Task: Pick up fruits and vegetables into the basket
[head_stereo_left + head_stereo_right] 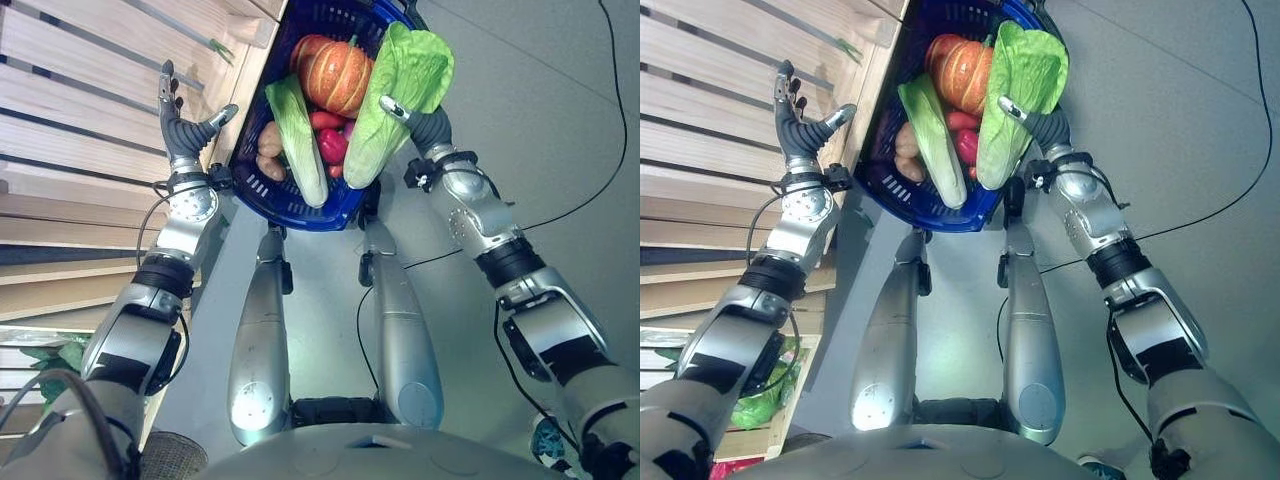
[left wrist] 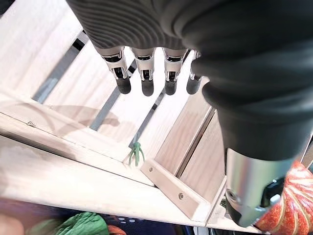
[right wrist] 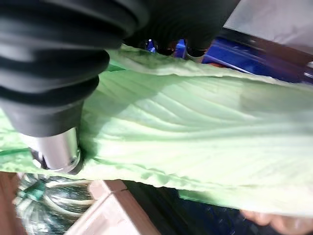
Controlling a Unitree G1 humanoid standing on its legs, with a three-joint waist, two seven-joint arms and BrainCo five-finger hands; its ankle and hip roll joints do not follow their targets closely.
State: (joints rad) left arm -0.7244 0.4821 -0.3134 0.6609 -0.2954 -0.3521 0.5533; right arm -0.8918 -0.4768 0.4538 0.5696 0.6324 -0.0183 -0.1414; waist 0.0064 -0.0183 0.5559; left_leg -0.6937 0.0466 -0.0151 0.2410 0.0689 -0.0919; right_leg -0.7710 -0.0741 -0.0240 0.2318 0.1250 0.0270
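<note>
On the grey floor ahead of the robot, at about twelve o'clock in the head views, sits a dark blue basket with a latticed wall, pressed against the edge of a pale slatted wooden rack that fills the ten o'clock side of the room. The basket is already well stocked: an orange pumpkin with paler stripes lies at its far side, a long pale green cabbage runs from the middle toward the near rim, red peppers sit between the greens, and a brownish potato rests by the wall nearest the rack.

The right hand is at one o'clock, over the basket's right rim, its thumb and fingers wrapped round a second, broader leafy cabbage, which stands tilted with its lower end reaching down to the near rim. In the right wrist view the ribbed leaf lies directly against the hand's dark cover.

The left hand is raised at eleven o'clock above the rack's slats, just beside the basket, fingers straight and spread, holding nothing. A small green stem scrap lies on a slat there.
</note>
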